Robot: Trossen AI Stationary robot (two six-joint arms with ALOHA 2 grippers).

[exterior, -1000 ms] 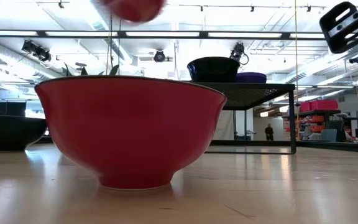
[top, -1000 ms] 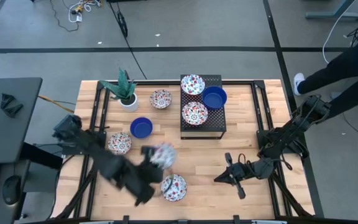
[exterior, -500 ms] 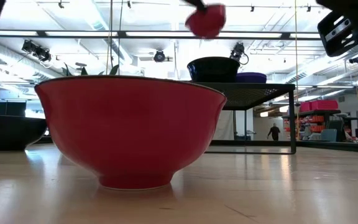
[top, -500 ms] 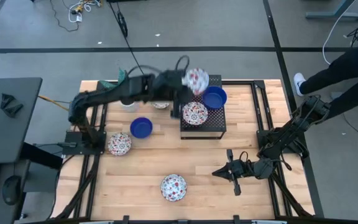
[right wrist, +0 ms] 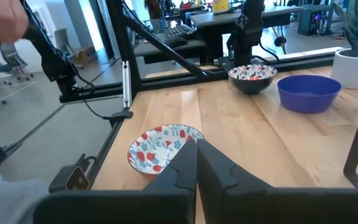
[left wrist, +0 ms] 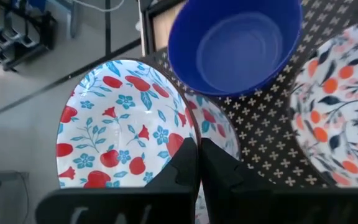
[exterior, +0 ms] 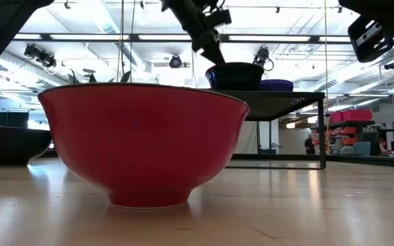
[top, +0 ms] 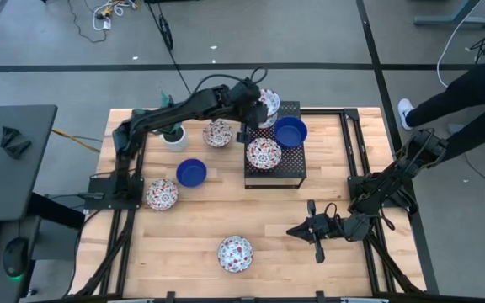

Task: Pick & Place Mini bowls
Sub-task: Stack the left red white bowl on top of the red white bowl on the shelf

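Note:
My left gripper (top: 258, 111) reaches to the far left corner of the black mesh rack (top: 300, 172) and is shut on a floral mini bowl (top: 269, 101). In the left wrist view this bowl (left wrist: 120, 127) sits tilted over another floral bowl (left wrist: 215, 134) on the rack. Beside them stand a blue bowl (top: 290, 132) and a floral bowl (top: 263, 153). More mini bowls rest base-down on the table: floral ones (top: 218, 133), (top: 162, 194), (top: 235, 252) and a blue one (top: 192, 172). My right gripper (top: 293, 232) is shut, low over the table's near right part. My left gripper pinches the floral bowl's rim (left wrist: 180, 134) between its two fingers, at the side of the bowl nearest the wrist. The bowl is tilted in the hold, above the floral bowl on the rack. Whether the two bowls touch, I cannot tell.
A white plant pot (top: 173, 136) stands at the far left, close to the left arm. The low view is filled by the red outside of the near bowl (exterior: 142, 143). A person's dark trouser leg shows beyond the table's right edge. Bare wood lies between rack and near edge.
My left arm has swung the floral bowl from over the table's near middle toward the far edge, to above the rack's far left corner, staying shut on it. My right gripper has stayed in place.

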